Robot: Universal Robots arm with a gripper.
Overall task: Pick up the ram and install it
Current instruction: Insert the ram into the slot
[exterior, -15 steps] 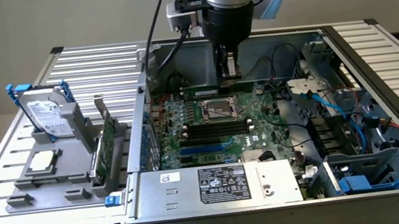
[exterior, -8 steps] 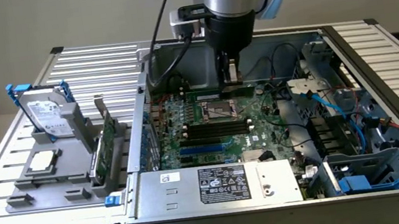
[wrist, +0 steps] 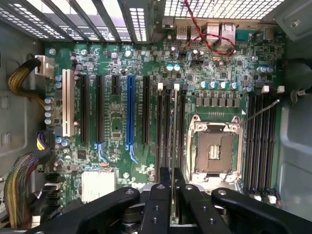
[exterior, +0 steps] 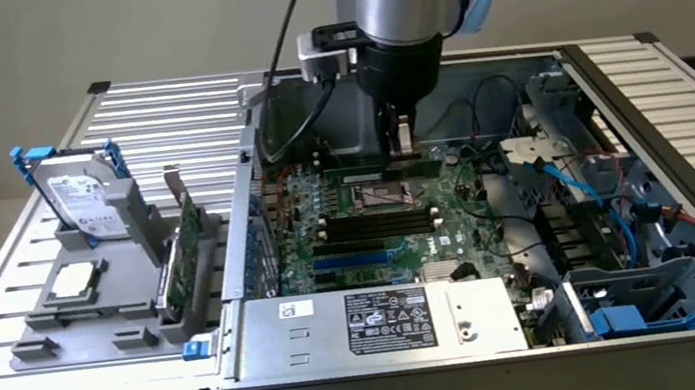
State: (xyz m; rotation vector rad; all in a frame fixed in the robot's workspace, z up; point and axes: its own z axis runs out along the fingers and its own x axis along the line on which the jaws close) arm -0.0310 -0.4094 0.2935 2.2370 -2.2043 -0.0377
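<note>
Exterior view: shows the gripper (exterior: 404,147) low inside the open computer case (exterior: 479,374), close above the motherboard (exterior: 460,231), jaws narrow. Wrist view: looks down past the fingers (wrist: 155,209), clamped on the ram (wrist: 174,146), held thin edge downward so as to enter a slot lengthwise. Places the stick directly beneath the tool, in line with the black memory slots (wrist: 167,131) and parallel to them, probably to match the connector for seating. Shows the empty processor socket (wrist: 214,151) just beside the gripper, untouched. Cannot tell whether the lower edge touches a slot or hangs just above it. Suggests pick-up done and seating not yet complete. Shows the hard drive (exterior: 87,204) on its stand, well away from the tool, outside the case.
</note>
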